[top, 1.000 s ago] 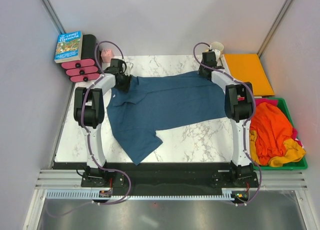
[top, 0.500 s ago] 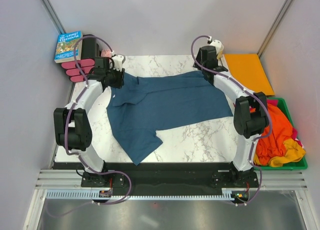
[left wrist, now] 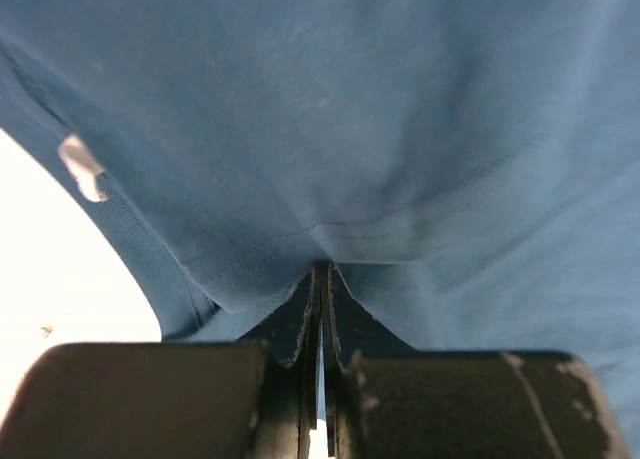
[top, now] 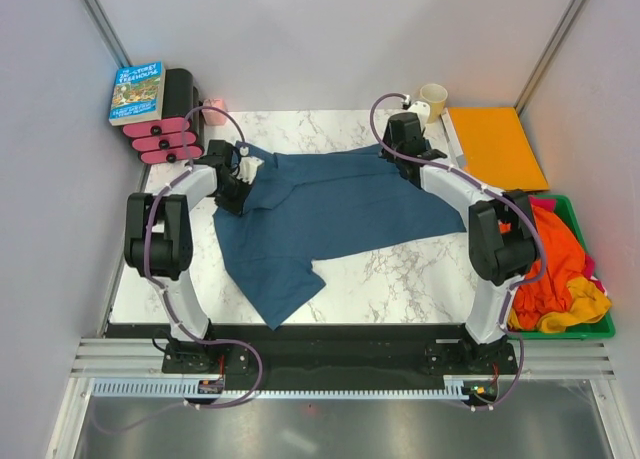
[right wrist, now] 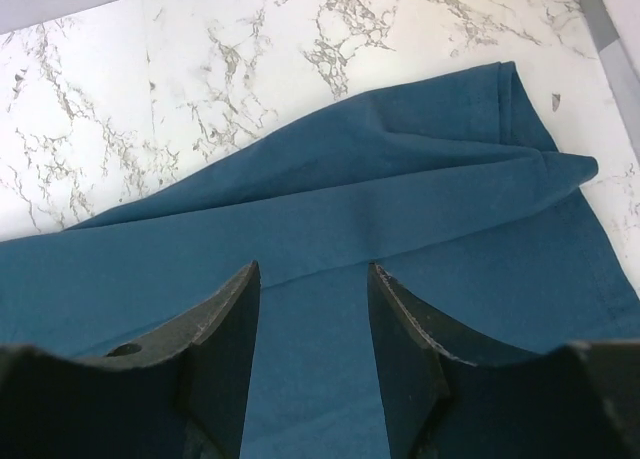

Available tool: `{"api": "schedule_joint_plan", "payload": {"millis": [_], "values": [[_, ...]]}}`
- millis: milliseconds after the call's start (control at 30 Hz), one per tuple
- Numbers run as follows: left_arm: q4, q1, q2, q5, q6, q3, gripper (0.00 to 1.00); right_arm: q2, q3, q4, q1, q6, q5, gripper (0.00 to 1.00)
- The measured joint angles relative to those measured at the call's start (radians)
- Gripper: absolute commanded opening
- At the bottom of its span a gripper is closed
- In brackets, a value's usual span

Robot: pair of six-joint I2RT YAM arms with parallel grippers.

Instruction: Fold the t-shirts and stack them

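- One green bin (top: 556, 332) stands beside the right edge of the bench (top: 400, 269). It holds a crumpled orange garment (top: 545, 264) and a yellow garment (top: 585, 301). The total count cannot be determined.
- One paper cup (top: 433, 97) stands at the far right corner; its contents are not visible.
- One blue t-shirt (top: 340, 214) lies spread on the bench.
- Left jaws: closed on a fold of the t-shirt near its collar.
- Right jaws: part open, gripping nothing, over the t-shirt's far right corner.
- One book (top: 137, 91) and one orange mat (top: 495, 144) lie at the far end.

t-shirt (top: 340, 204): matt blue cloth | table (top: 400, 269): smooth marble-patterned top
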Motion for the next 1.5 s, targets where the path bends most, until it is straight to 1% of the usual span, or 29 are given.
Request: {"api": "schedule_joint_plan", "payload": {"millis": [300,500,667,767,800,867,900,933,1000,1033,1067,1167,1233,1267,1367,1500], "values": [[-0.05,0.014,0.108,-0.15,0.055,0.104,0.03,-0.022,-0.039,0.008,0.0,0.0,0.027,0.54],[-0.034,0.111,0.174,-0.254,0.107,0.19,0.02,-0.022,-0.051,0.008,0.0,0.0,0.04,0.54],[-0.02,0.18,0.189,-0.317,0.154,0.201,0.04,-0.022,-0.052,0.008,0.0,0.0,0.052,0.54],[-0.019,0.196,0.189,-0.32,0.171,0.201,0.14,-0.022,-0.052,0.011,0.0,0.0,0.053,0.57],[-0.019,0.197,0.188,-0.312,0.172,0.201,0.21,-0.022,-0.052,0.013,0.0,0.0,0.052,0.58],[-0.018,0.201,0.171,-0.269,0.172,0.195,0.24,-0.022,-0.052,0.016,0.0,0.0,0.052,0.57],[-0.019,0.203,0.154,-0.229,0.17,0.187,0.27,-0.021,-0.052,0.016,0.0,-0.001,0.053,0.54],[-0.022,0.205,0.131,-0.184,0.164,0.181,0.27,-0.02,-0.051,0.017,0.0,-0.004,0.053,0.42],[-0.027,0.207,0.076,-0.102,0.143,0.175,0.28,-0.004,-0.029,0.012,0.0,-0.022,0.056,0.24],[-0.026,0.208,0.034,-0.04,0.122,0.175,0.27,0.02,0.014,-0.009,-0.001,-0.029,0.06,0.11],[-0.023,0.208,0.004,0.002,0.104,0.175,0.27,0.043,0.048,-0.012,-0.002,-0.043,0.06,0.08],[-0.016,0.202,-0.079,0.135,0.037,0.186,0.25,0.175,0.254,-0.076,-0.007,-0.065,0.065,0.06],[-0.008,0.192,-0.092,0.19,-0.001,0.205,0.23,0.264,0.38,-0.117,-0.011,-0.069,0.063,0.05],[-0.002,0.189,-0.089,0.204,-0.013,0.209,0.21,0.293,0.415,-0.128,-0.014,-0.069,0.061,0.04],[-0.001,0.168,-0.042,0.231,-0.042,0.217,0.19,0.37,0.483,-0.175,-0.031,-0.068,0.052,0.01],[-0.034,0.133,0.054,0.225,-0.042,0.217,0.18,0.438,0.5,-0.23,-0.054,-0.062,0.043,0.01]]}}
